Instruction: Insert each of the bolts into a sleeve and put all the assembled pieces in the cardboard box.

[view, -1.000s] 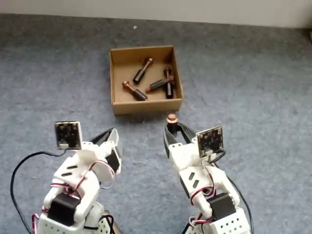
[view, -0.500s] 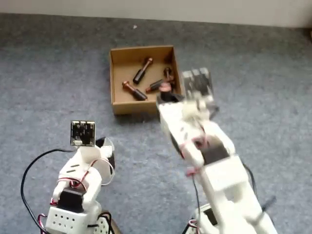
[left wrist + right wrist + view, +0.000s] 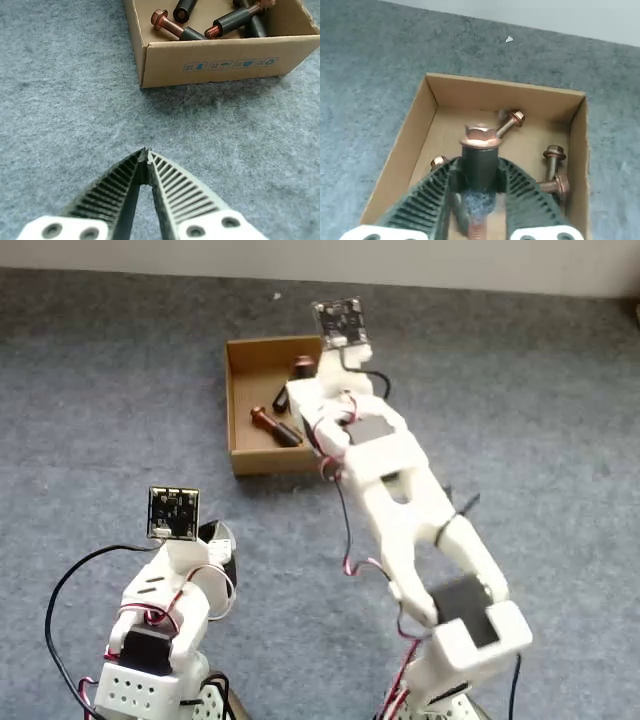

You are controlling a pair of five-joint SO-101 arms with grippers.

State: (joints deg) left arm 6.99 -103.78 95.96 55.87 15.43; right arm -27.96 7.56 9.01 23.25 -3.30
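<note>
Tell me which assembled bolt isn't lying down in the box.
The assembled bolt clamped in the right hand, held over the cardboard box with its copper head poking out in front. The others lie on the box floor.

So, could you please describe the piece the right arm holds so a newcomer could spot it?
Find the open brown cardboard box on the grey carpet. Over it, the right arm's black ribbed pincer is shut on a copper-coloured hex-head bolt in a dark cylindrical sleeve. It alone is gripped; the other assembled pieces lie loose on the box floor.

Right arm (image 3: pixel 400 490) above cardboard box (image 3: pixel 262 459)
</note>
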